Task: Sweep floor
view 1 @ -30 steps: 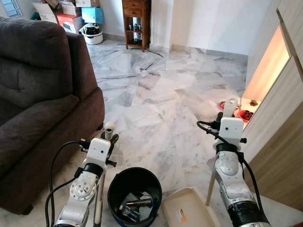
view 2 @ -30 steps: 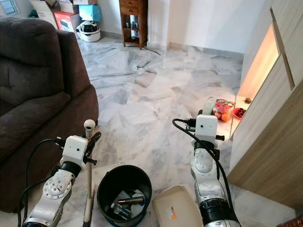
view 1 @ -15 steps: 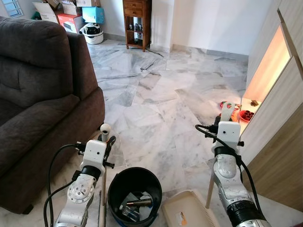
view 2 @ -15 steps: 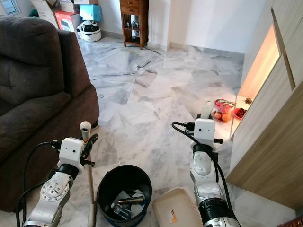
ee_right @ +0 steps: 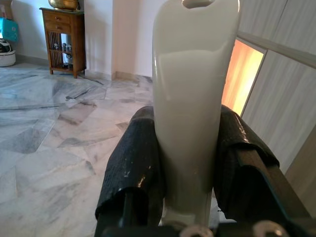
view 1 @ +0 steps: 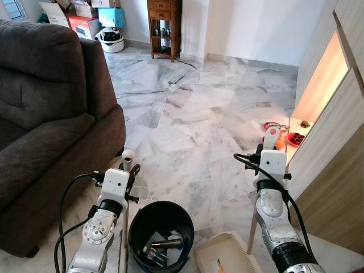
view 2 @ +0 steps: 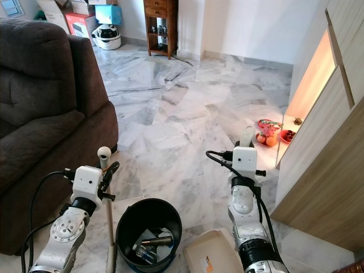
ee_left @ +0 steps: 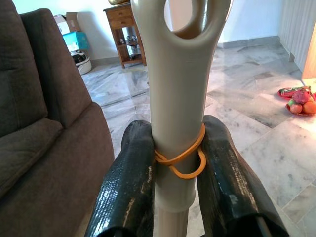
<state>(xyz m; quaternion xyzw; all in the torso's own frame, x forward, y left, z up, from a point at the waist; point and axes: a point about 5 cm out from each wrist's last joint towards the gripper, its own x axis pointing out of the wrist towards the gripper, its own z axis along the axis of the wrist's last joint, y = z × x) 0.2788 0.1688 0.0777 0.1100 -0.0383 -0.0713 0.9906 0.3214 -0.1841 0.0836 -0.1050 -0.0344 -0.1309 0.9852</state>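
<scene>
Broom handle, a light, stiff, smooth pole, sits clamped near its top in the left gripper, while the right gripper pinches the dustpan handle.

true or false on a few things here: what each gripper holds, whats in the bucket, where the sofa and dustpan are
1. The left gripper is shut on a broom handle. True.
2. The right gripper is open and holds nothing. False: it is shut on the dustpan handle.
3. The black bucket has nothing in it. False: litter lies in its bottom.
4. The brown sofa stands on the robot's left. True.
5. The dustpan lies on the sofa. False: it rests on the marble floor beside the bucket.
</scene>
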